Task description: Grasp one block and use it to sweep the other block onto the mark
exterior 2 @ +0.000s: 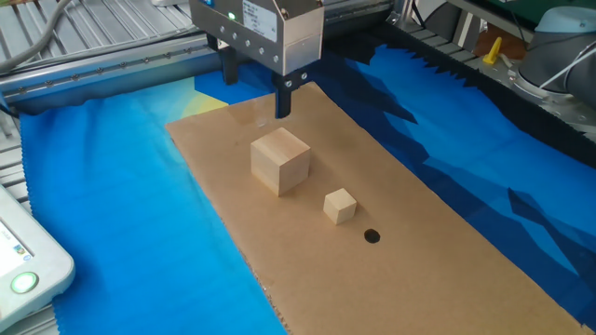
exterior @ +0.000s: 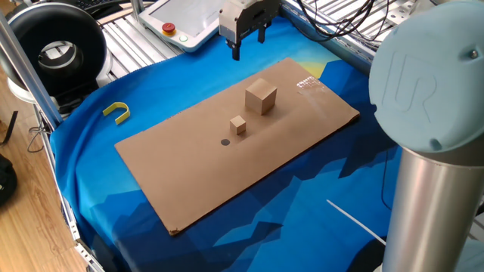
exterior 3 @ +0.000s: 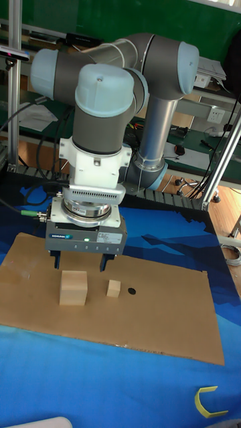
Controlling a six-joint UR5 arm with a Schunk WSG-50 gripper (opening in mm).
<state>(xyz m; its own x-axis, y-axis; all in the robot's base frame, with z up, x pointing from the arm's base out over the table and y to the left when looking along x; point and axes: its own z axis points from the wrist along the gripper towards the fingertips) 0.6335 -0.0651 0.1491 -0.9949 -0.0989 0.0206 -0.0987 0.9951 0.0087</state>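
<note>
The one block, a larger light-brown cube, rests on the brown cardboard sheet. The other block, a tiny tan cube, lies close beside it. The mark, a small dark dot, is just past the tiny cube. My gripper hangs open and empty above the sheet's far edge, behind the larger cube and touching nothing.
A whitish tape patch marks the sheet's corner. On the blue cloth lies a yellow U-shaped piece. A teach pendant and a black round device stand beyond the cloth. The arm's grey column fills the right side.
</note>
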